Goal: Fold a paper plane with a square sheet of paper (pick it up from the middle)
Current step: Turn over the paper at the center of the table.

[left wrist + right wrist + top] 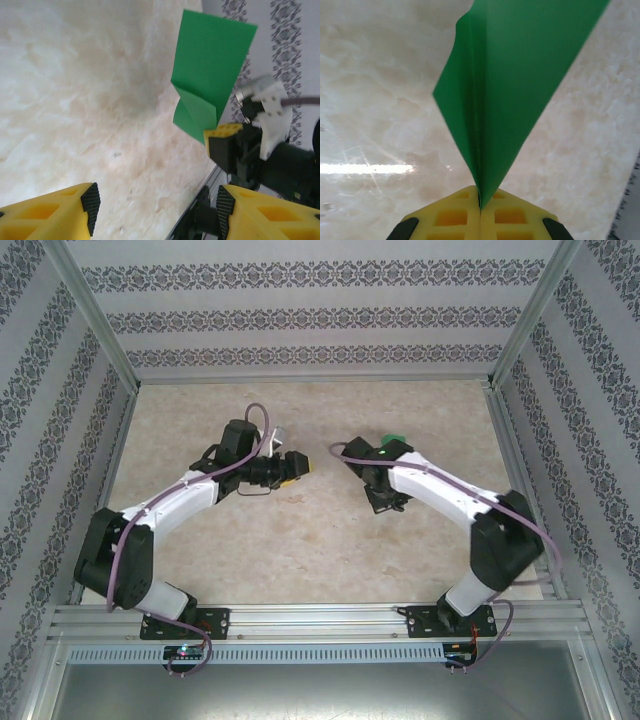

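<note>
The square sheet of paper (515, 85) is bright green and folded along a centre crease into a narrow shape that comes to a point. My right gripper (480, 206) is shut on that point, and the paper fans out ahead of it above the table. In the left wrist view the same paper (212, 70) stands upright, with a folded flap low down, pinched by the right gripper's yellow fingers (223, 134). My left gripper (157, 202) is open with nothing between its pads and sits a little short of the paper. From above, the left gripper (295, 466) faces the right gripper (384, 446), where a bit of green paper (390, 437) shows.
The marble-look table (300, 540) is ringed by an aluminium frame (310, 618) and patterned walls (300, 310). In the left wrist view the table's metal edge rail (192, 217) runs under the right gripper.
</note>
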Tool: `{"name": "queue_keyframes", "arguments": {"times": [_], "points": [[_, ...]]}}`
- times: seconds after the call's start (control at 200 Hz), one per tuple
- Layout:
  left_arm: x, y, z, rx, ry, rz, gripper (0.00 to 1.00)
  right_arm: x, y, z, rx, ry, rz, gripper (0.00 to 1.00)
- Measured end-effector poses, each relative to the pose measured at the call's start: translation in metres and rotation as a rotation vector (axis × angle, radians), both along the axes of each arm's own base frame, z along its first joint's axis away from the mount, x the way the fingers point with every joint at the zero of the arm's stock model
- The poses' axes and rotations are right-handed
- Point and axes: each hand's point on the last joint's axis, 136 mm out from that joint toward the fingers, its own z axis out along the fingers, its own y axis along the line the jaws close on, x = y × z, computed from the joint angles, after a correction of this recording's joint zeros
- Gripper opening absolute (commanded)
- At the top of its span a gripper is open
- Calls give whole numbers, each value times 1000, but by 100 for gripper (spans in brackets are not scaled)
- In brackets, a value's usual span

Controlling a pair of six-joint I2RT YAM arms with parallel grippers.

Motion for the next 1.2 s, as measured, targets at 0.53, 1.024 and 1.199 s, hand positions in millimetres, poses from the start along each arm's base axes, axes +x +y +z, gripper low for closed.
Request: {"name": "queue_keyframes", "arguments": {"times": [0.53, 1.024, 1.199], "points": [[-71, 35, -1, 107, 24, -32, 69, -11, 102, -81, 141, 220, 97, 23], [-80, 38, -14, 126, 64, -38, 68, -13, 150, -66, 574, 180, 92, 43], [-67, 33, -31, 129, 107, -26, 64, -1, 142, -23, 813, 81, 54, 44]]}}
